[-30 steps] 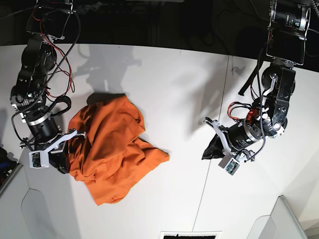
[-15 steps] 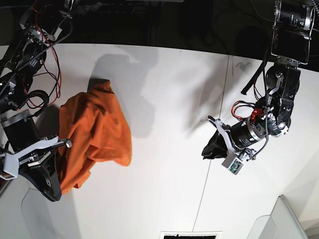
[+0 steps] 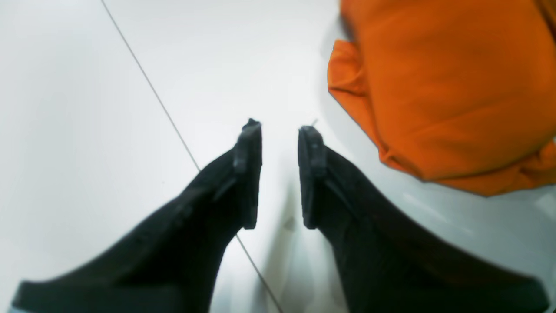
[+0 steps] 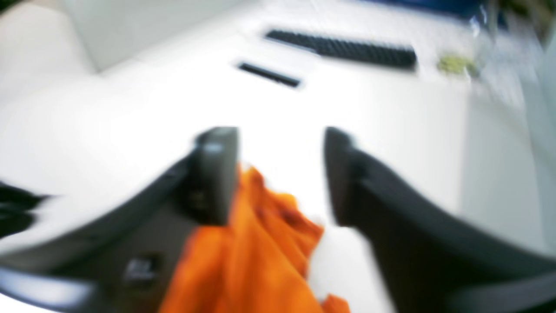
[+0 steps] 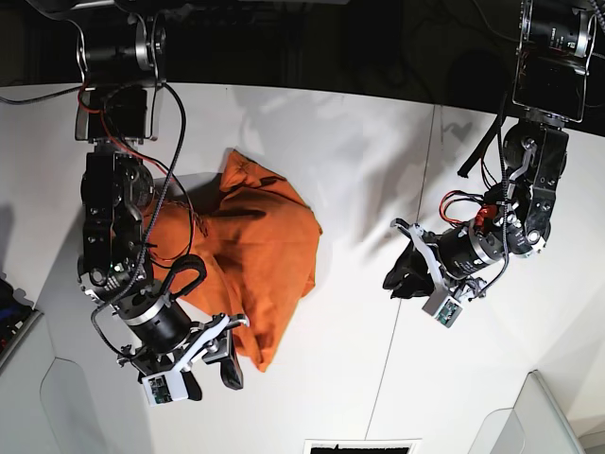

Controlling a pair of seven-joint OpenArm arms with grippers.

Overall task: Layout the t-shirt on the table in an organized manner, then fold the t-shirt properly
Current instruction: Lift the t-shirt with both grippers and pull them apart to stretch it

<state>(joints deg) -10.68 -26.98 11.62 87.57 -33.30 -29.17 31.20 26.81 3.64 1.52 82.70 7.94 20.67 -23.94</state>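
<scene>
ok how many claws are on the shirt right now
0. The right claw hangs open over the t-shirt, gripping nothing. The left claw is part open above the bare table, beside the shirt.

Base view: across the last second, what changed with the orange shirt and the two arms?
The right gripper swung the crumpled orange fabric t-shirt up and toward the table's centre, and its jaws now stand open with nothing between them. The shirt lies in a new bunched heap on the white table. The left gripper stayed beside the seam but parted its jaws, holding nothing.
</scene>
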